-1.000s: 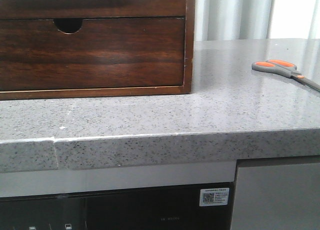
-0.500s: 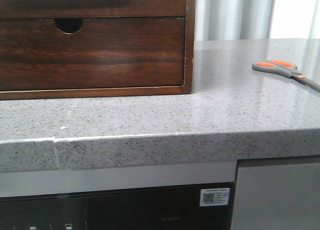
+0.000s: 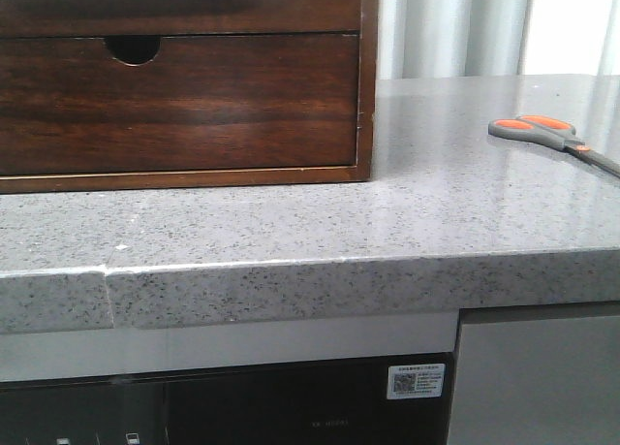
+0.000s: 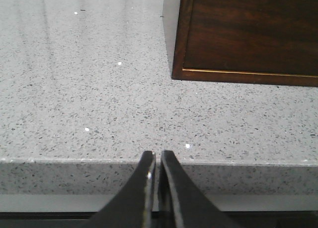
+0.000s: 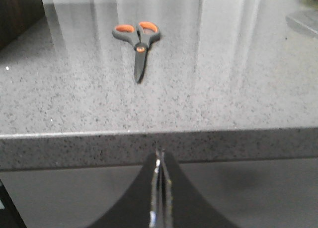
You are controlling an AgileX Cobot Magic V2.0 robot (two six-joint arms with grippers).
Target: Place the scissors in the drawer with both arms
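You are looking at a grey speckled counter (image 3: 407, 212) that is filling most of the front view. At its back left a wooden cabinet frame (image 3: 366, 77) is sitting on it, and the drawer (image 3: 184, 101) is sitting pushed in, flush with that frame, its finger notch (image 3: 132, 47) showing in the top edge. The scissors (image 3: 547, 135) are lying flat on the counter far to the right, well apart from the drawer, blades together. Your left end effector (image 4: 156, 161) is hanging just off the counter's front edge with its fingers nearly touching, gripping nothing. Your right end effector (image 5: 159, 161) is sitting below the counter's edge, pressed together and empty, with the scissors (image 5: 137, 41) well apart from it.
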